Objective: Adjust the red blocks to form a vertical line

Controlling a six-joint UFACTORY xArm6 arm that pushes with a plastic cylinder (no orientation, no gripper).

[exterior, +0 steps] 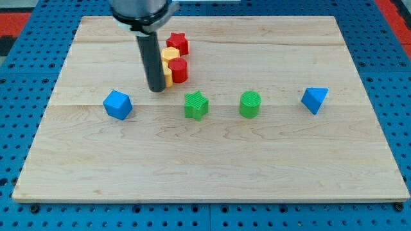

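The rod is standing near the board's [58, 167] top, left of centre, and my tip [157, 90] is resting just left of a tight cluster of red and yellow blocks. There are no jaws to spread or press together; the rod is only a pusher, and it is gripping nothing.

The red star [178, 43] is sitting at the top of the cluster. The red cylinder [178, 70] is sitting below it, almost straight under. A yellow block [169, 54] is wedging in between them on their left, touching both, and a second yellow piece [167, 77] is peeking out beside the rod, partly hidden by it.

Further down, a row is running across the board: a blue block [117, 104], a green star [196, 105], a green cylinder [250, 104] and a blue wedge [314, 99], all well apart from the reds.

The step in hand seems to be fine alignment: the reds are already lying close to one vertical line. The next move is calling for a small, gentle nudge, since any push through the yellows is likely to shift both reds at once.
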